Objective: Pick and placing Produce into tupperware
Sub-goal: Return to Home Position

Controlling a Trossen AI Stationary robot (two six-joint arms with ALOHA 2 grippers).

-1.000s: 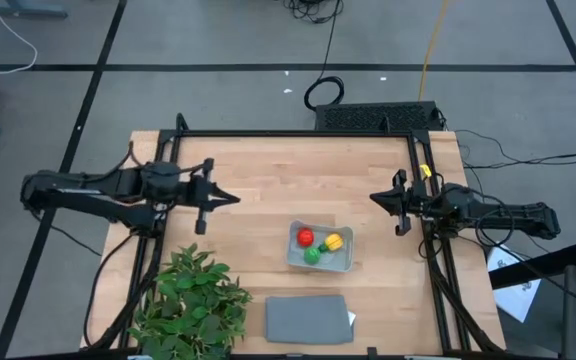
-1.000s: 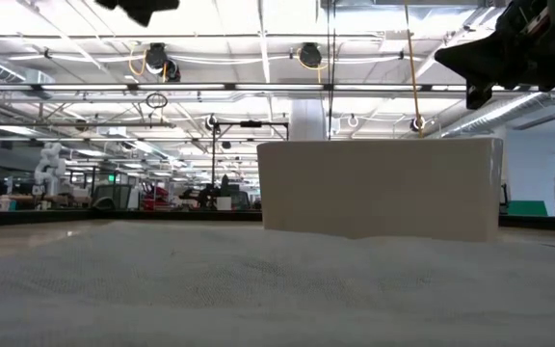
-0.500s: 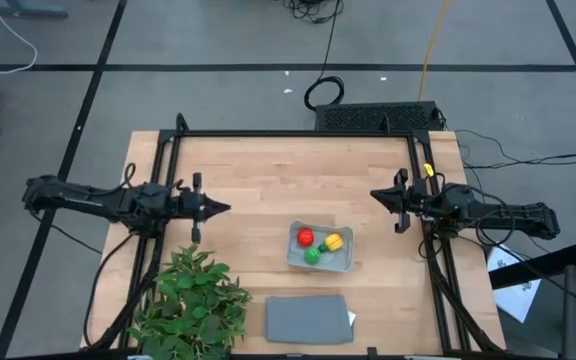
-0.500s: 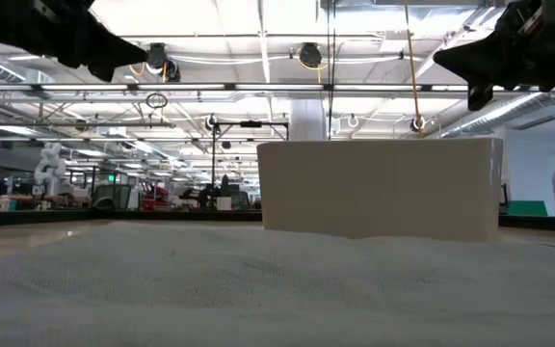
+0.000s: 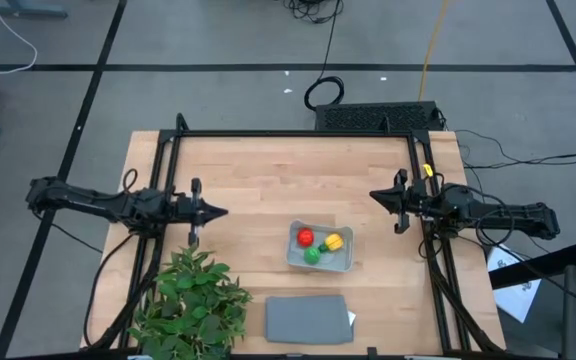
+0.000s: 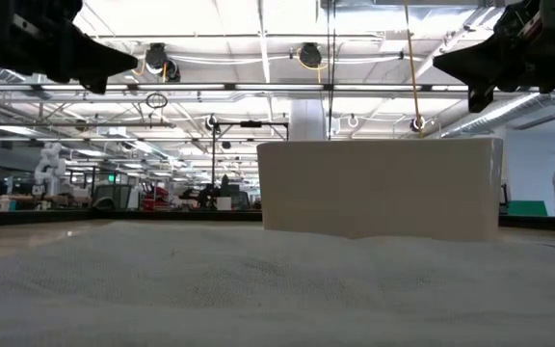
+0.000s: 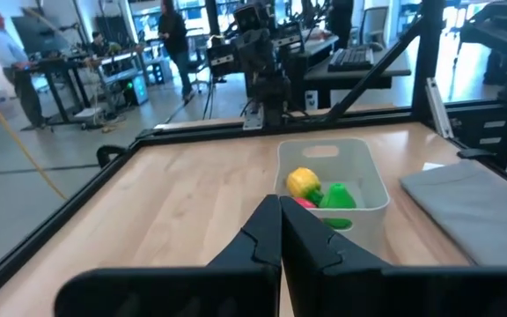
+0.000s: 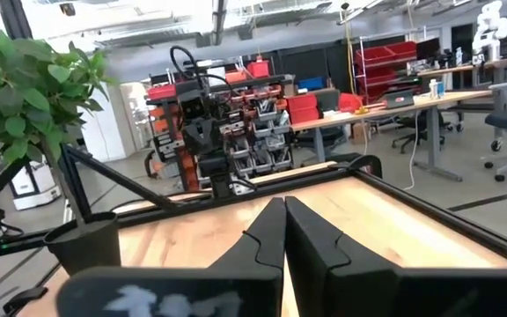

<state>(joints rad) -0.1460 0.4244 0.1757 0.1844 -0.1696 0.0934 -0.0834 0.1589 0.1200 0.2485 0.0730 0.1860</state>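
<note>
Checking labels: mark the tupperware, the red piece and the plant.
tupperware (image 5: pixel 338 262), high view, bare floor near a corner.
red piece (image 5: pixel 306 237), high view, its top.
plant (image 5: pixel 193 300), high view, middle of the leaves.

In the high view, diffuse overhead light falls evenly on the table (image 5: pixel 268 170), leaving only faint, short shadows. In the low view, the ceiling lights (image 6: pixel 210 17) at 12 o'clock burn out to white glare, so the left gripper (image 6: pixel 123 60) at 10 o'clock and the right gripper (image 6: pixel 446 63) at 2 o'clock read as black silhouettes. In both wrist views the room (image 8: pixel 368 88) beyond is brightly lit, while each gripper's own dark fingers (image 7: pixel 245 246) show almost no surface detail.
</note>
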